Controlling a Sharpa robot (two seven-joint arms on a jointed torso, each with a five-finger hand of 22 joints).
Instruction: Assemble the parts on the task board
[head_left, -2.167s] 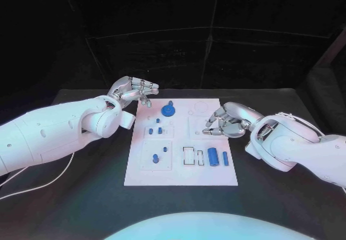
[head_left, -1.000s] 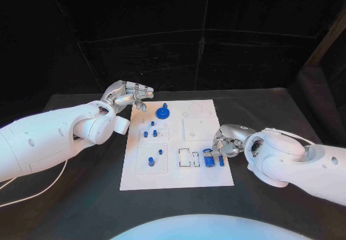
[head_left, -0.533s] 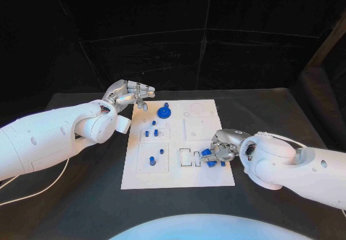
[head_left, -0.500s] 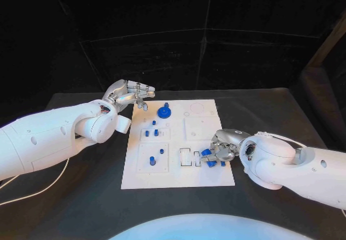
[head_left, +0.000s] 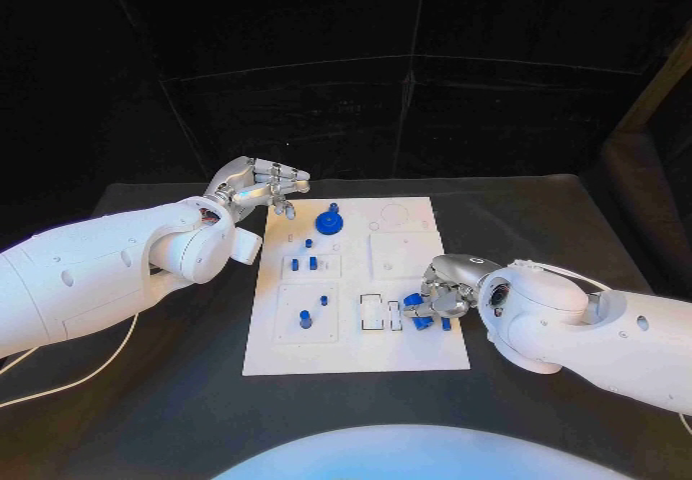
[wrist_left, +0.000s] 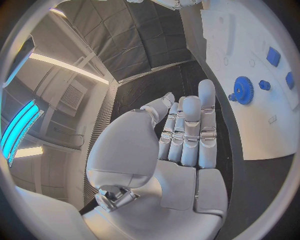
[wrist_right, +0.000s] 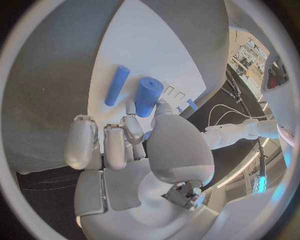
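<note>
My right robot hand sits at the task board right edge, fingers on the thick blue cylinder, seemingly pinching it; contact is half hidden. Its long axis parallels the thin rod just beside. The left robot hand, curled and holding nothing, hovers well apart.

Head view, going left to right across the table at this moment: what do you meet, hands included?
Left hand → blue gear on the task board → thick blue cylinder → right hand.
</note>
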